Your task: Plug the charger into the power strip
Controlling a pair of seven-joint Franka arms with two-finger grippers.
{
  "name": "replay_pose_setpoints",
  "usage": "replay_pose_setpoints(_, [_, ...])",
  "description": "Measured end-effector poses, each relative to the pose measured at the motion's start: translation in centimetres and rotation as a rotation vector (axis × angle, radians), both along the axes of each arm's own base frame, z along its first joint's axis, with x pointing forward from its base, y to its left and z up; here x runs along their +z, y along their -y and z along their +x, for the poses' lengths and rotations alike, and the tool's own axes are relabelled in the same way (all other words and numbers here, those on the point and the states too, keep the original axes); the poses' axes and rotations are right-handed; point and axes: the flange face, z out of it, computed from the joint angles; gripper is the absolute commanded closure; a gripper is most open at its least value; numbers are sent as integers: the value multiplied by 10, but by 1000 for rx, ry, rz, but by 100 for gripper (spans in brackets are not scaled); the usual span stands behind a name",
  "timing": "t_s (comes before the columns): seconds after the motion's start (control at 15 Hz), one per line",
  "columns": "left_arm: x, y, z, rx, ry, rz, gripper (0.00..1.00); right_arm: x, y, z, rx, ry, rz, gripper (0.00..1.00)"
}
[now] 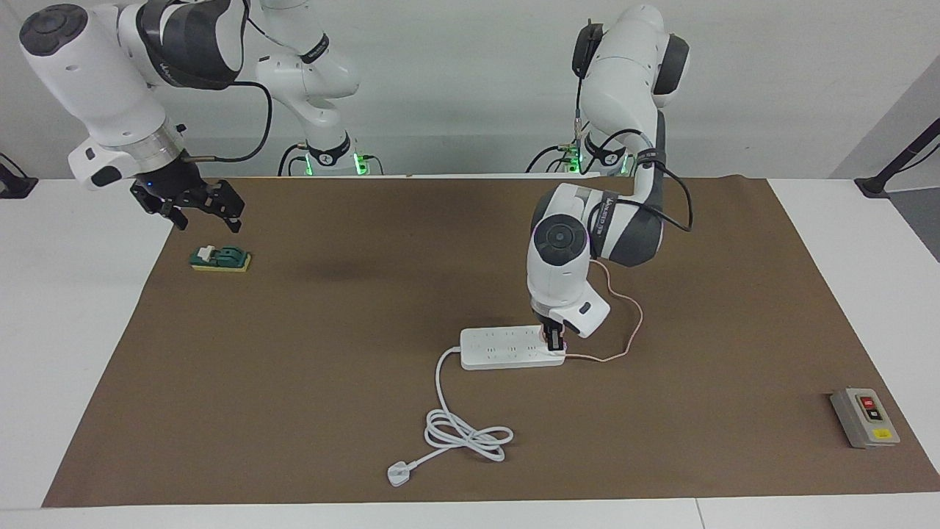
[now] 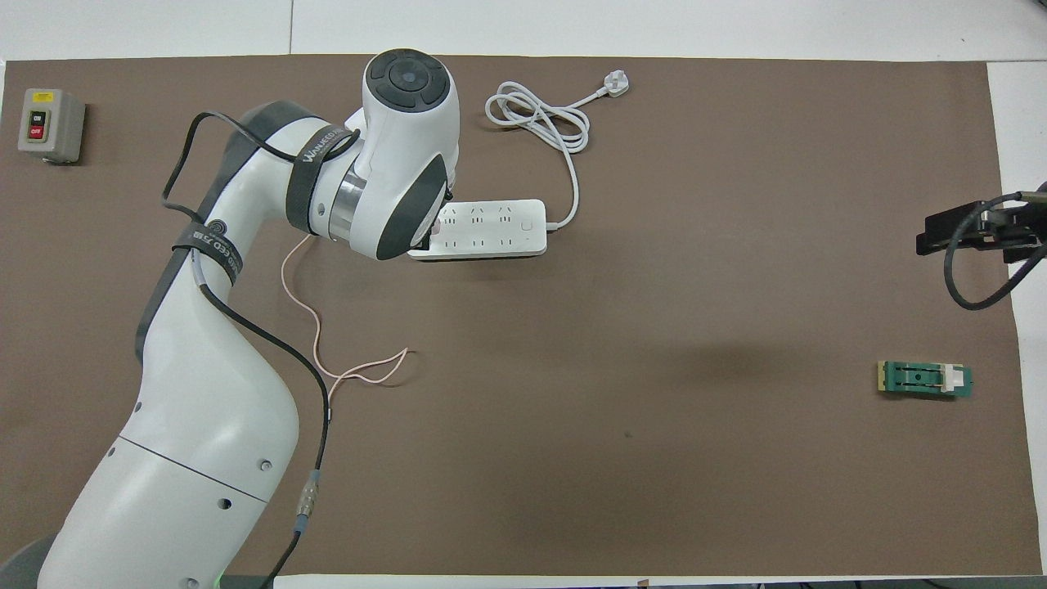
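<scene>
While its elbow bends high, the left gripper [image 1: 555, 341] points straight down, clenched on the charger [image 1: 551, 336] at the power strip's [image 1: 507, 347] end. The right gripper [image 1: 198, 209] waits open over the mat's [image 1: 352, 382] edge.

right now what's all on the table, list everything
power strip: 1, white, mid-mat; its coiled cord and flat plug lie farther from the robots
charger: 1, pale pink, in the left claw over the strip's end toward the left arm; its thin pink cable trails toward the robots
button box: 1, grey with red and black buttons, toward the left arm's end
green block: 1, green with a white piece, toward the right arm's end
mat: 1, brown, covers the table
left claw: shut on the charger
right claw: open, waits over the mat's edge near the green block
</scene>
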Motion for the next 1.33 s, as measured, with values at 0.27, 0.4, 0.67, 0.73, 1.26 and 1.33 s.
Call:
replay_pose_setpoints(0.27, [-2, -3, -5, 0, 4, -4, 100, 0, 0, 0, 0, 0, 0, 0])
replay_pose_setpoints(0.4, [-2, -4, -6, 0, 6, -6, 100, 0, 0, 0, 0, 0, 0, 0])
replay_pose_setpoints(0.67, [-3, -4, -6, 0, 11, -9, 100, 0, 0, 0, 0, 0, 0, 0])
replay_pose_setpoints(0.73, [-4, -4, -7, 0, 11, -10, 100, 0, 0, 0, 0, 0, 0, 0])
replay_pose_setpoints(1.26, [-7, -4, -8, 5, 17, -14, 100, 0, 0, 0, 0, 0, 0, 0])
replay_pose_setpoints(1.33, [-7, -5, -9, 4, 20, -16, 100, 0, 0, 0, 0, 0, 0, 0])
